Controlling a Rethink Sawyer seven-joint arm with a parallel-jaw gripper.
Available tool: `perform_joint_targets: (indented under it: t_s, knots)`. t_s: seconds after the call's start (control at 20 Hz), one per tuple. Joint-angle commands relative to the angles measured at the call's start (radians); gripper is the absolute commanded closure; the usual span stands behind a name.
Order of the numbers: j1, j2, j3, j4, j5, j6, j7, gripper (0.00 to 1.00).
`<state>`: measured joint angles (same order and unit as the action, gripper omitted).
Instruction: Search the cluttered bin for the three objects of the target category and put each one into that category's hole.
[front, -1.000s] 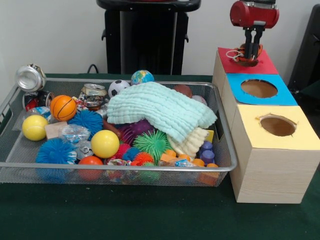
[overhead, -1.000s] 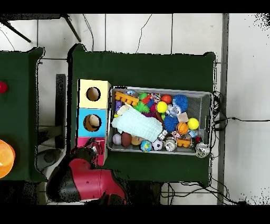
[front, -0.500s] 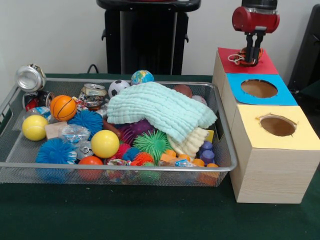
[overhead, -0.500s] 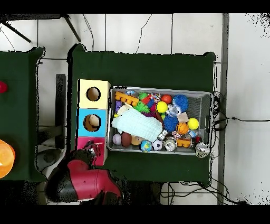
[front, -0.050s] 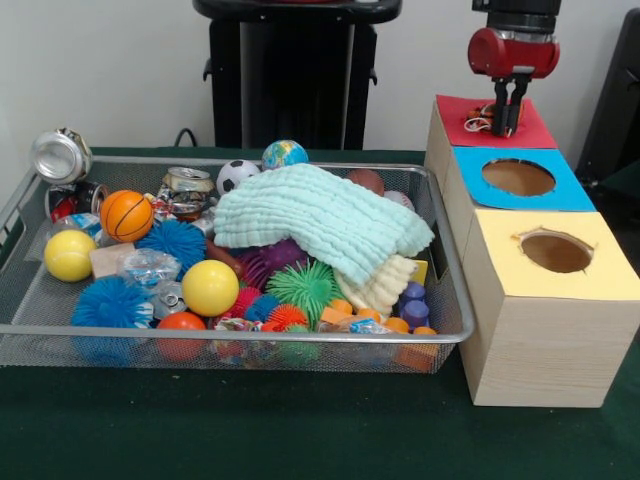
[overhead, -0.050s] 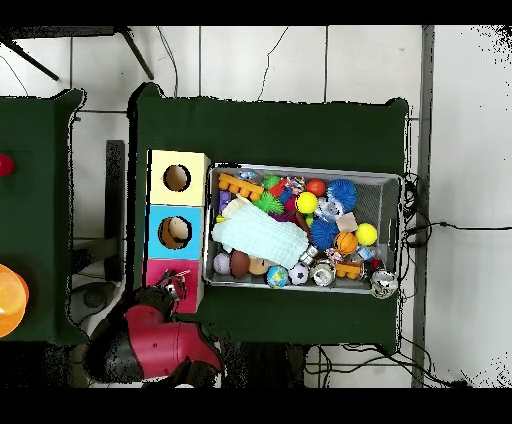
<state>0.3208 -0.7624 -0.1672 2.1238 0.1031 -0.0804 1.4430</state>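
Observation:
My gripper (front, -0.050s: 506, 130) hangs over the red-topped box (front, -0.050s: 535, 132) at the far end of a row of three boxes; its fingers point down, slightly apart. A small crumpled thing with white loops (front, -0.050s: 478, 122) hangs from the fingers at the red top. From above, the gripper (overhead, -0.050s: 178, 289) shows at the red box (overhead, -0.050s: 160, 268). The wire bin (front, -0.050s: 240, 335) holds balls, spiky toys, crushed cans and blocks, with a mint cloth (front, -0.050s: 320, 220) over the middle.
The blue-topped box (front, -0.050s: 575, 192) and the yellow-topped box (front, -0.050s: 500, 262) each have a round hole. A silver can (front, -0.050s: 60, 155) sits on the bin's far left corner. A black stand (front, -0.050s: 295, 70) rises behind the bin.
The gripper has come down toward the red box top. The small crumpled thing has moved down with it.

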Motion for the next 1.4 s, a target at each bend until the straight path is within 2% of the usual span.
perform_joint_targets:
  t_s: [0.05,0.45,0.7,1.25,1.4]
  knots:
    - [0.025,0.145,0.023,-0.082,0.096,-0.023,0.258,1.0]
    - [0.078,0.175,-0.031,-0.106,0.147,0.064,0.225,1.0]
    - [0.119,0.173,-0.078,-0.124,0.163,0.186,0.202,1.0]
    - [0.176,0.181,-0.131,-0.146,0.185,0.333,0.23,1.0]
    - [0.187,0.192,-0.138,-0.141,0.187,0.338,0.234,1.0]
